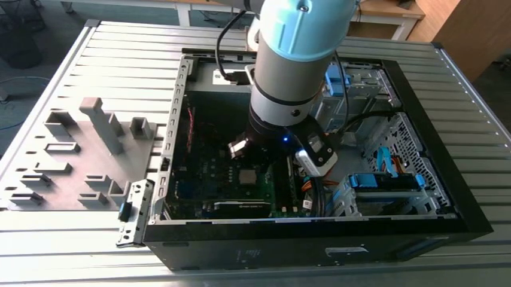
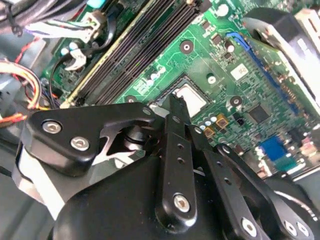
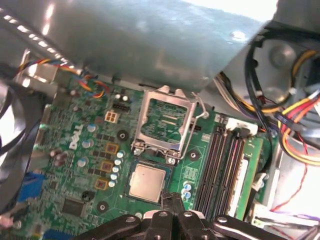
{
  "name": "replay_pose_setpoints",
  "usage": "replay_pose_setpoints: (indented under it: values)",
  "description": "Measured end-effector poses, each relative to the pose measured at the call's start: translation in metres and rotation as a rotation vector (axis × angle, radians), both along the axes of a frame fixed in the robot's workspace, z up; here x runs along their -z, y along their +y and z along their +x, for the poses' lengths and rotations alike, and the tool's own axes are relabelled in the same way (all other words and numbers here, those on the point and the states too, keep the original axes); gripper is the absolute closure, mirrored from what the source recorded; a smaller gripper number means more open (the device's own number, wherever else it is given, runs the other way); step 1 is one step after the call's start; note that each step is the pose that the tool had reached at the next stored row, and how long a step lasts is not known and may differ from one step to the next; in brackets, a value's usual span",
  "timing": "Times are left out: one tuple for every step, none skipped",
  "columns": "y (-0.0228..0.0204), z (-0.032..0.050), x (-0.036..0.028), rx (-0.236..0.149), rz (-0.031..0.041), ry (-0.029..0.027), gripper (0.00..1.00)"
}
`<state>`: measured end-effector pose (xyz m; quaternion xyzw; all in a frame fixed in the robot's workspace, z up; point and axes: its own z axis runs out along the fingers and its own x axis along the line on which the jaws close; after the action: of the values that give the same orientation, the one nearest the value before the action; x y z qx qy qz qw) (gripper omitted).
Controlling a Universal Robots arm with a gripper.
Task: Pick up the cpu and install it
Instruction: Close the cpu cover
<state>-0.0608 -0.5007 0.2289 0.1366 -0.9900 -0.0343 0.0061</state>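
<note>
The cpu is a small silvery square lying flat in its socket on the green motherboard. The socket's silver-framed lid stands hinged open beside it. My gripper hangs just above the chip's edge, its two black fingers pressed together with nothing between them. In the second wrist view the fingertips reach the edge of the cpu. From outside, the gripper is deep in the open computer case, right over the cpu.
Black memory slots run alongside the socket. Bundles of coloured cables lie beyond them. A grey metal case wall rises behind the open lid. Blue drive brackets fill the case's right side. A grey parts fixture lies at the exterior view's left.
</note>
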Motion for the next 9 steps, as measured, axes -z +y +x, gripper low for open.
replay_pose_setpoints:
  values:
    - [0.0, 0.0, 0.0, -0.019, 0.0, 0.0, 0.89]
    - [0.0, 0.0, 0.0001, -0.036, 0.0001, 0.0, 0.89]
    - [0.0, 0.0, 0.0001, -0.051, 0.0003, 0.0, 0.89]
    - [0.0, 0.0, 0.0001, -0.068, 0.0006, 0.0, 0.89]
    - [0.0, 0.0, 0.0001, -0.083, 0.0009, 0.0, 0.89]
    - [0.0, 0.0, 0.0001, -0.092, 0.0009, -0.0001, 0.89]
    - [0.0, 0.0, 0.0001, -0.095, 0.001, -0.0001, 0.89]
    - [0.0, 0.0, 0.0001, -0.095, 0.0009, 0.0, 0.89]
    - [0.0, 0.0, 0.0001, -0.095, 0.0009, 0.0, 0.89]
